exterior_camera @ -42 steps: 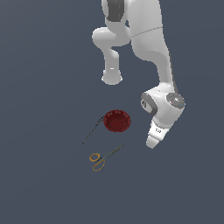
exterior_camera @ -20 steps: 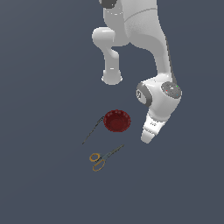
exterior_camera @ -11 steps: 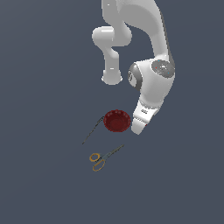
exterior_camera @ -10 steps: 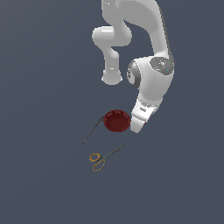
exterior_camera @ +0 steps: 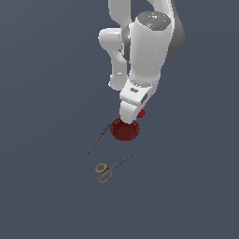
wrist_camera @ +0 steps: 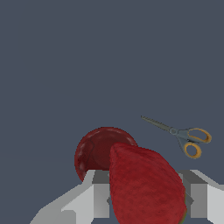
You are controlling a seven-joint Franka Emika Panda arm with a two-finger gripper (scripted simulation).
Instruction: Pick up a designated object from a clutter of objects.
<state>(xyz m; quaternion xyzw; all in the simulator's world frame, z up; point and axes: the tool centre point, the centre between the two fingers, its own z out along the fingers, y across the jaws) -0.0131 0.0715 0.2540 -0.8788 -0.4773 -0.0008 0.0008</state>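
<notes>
While the white arm leans down from twelve o'clock of the exterior view, the things on the dark surface (exterior_camera: pixel 42 186) spread out below it. Farthest toward nine o'clock lies the thin dark rod (exterior_camera: pixel 98 140), running slantwise from near the bowl's rim down toward seven o'clock. Below it, around six o'clock of the bowl, rest the yellow-handled scissors (exterior_camera: pixel 110 168), handles toward the exterior view's left and blades pointing up toward the right; they lie apart from the rod and the bowl. Next comes the dark red fluted bowl (exterior_camera: pixel 125 130), sitting upright, with the gripper (exterior_camera: pixel 129 117) hanging right at its upper edge and covering part of its rim. Just at the gripper's three o'clock side a small patch of red, the strawberry (exterior_camera: pixel 141 112), peeks out from behind the white housing.

From the wrist view the strawberry (wrist_camera: pixel 146 186) fills the space between the two grey fingers (wrist_camera: pixel 101 192), which sit against its sides, so the gripper is clamped on it. Behind it the bowl (wrist_camera: pixel 97 148) shows its hollow, and the scissors (wrist_camera: pixel 181 135) lie farther off on the surface.
</notes>
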